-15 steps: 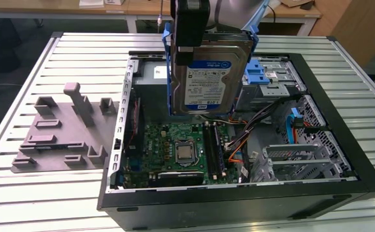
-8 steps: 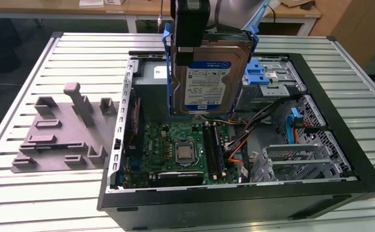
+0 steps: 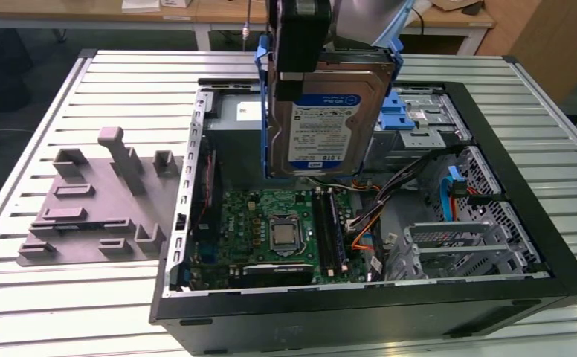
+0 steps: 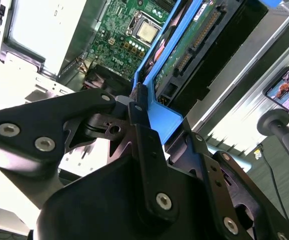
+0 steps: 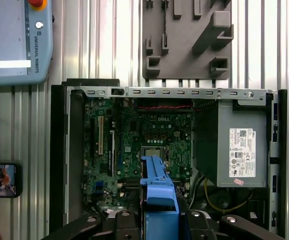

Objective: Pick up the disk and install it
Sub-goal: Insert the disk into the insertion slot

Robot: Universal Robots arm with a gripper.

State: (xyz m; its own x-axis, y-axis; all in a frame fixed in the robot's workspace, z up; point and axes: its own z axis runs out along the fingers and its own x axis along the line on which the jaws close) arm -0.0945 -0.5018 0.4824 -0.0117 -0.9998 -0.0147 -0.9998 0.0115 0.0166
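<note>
Observed gripper (image 4: 162,127) clamped on hard drive (image 3: 329,123) by its blue carrier (image 5: 159,195), upright over open computer case (image 3: 368,316); judged alignment with corner drive cage (image 3: 433,111) critical.

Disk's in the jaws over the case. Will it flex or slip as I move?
Probably stiff: the disk is a metal slab hanging upright without sag. Likely heavy for its size. Its blue plastic frame, where the jaws grip, may flex or slip.

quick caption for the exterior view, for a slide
Gripper holds the disk upright, label facing the camera, above the open computer case and its exposed motherboard.
</note>
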